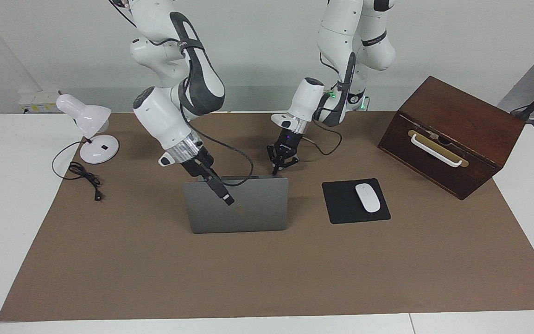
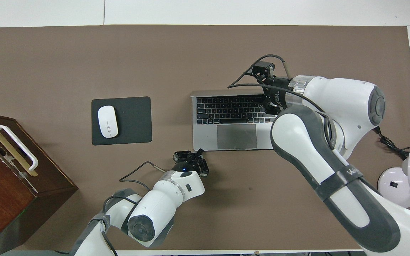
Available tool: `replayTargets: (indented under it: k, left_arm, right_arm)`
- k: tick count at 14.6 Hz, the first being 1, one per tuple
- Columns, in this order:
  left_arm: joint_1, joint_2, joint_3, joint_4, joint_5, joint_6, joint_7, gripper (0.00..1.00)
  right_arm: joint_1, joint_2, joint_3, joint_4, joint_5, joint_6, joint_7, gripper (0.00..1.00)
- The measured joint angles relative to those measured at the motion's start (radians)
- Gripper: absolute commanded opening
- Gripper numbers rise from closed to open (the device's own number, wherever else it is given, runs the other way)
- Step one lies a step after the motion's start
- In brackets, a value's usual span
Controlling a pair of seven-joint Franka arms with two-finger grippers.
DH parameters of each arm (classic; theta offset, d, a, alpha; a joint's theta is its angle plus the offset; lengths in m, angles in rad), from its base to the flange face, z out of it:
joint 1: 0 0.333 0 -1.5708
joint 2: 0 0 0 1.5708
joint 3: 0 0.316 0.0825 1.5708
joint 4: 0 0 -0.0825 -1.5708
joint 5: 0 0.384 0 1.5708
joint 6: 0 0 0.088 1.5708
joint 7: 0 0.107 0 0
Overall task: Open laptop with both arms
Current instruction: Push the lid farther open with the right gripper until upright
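Laptop (image 2: 233, 122) lid raised steeply, mid-tabletop (image 2: 48, 53).
My left gripper (image 1: 276, 170), clenched, presses the base corner at 7 o'clock of the keyboard; my right gripper (image 1: 204, 178) is at the lid's top edge, open, not grasping it.

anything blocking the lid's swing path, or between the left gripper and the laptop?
Nothing visible. The laptop lid stands about upright with bare mat where it swings. The left gripper sits at the base's corner, the right gripper at the lid's top edge.
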Motion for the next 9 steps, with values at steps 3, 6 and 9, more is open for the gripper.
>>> replayTargets:
  k: [3,6,9]
  left_arm:
    - [0.000,0.000,0.000,0.000,0.000,0.000,0.000,0.00]
    - [0.000,0.000,0.000,0.000,0.000,0.000,0.000,0.00]
    - [0.000,0.000,0.000,0.000,0.000,0.000,0.000,0.00]
  right_arm:
    - [-0.021,0.021,-0.001,0.033,0.000,0.000,-0.030,1.00]
    - [-0.030,0.031,-0.001,0.050,0.000,0.001,-0.032,1.00]
    - [-0.031,0.045,-0.001,0.076,0.000,0.002,-0.032,1.00]
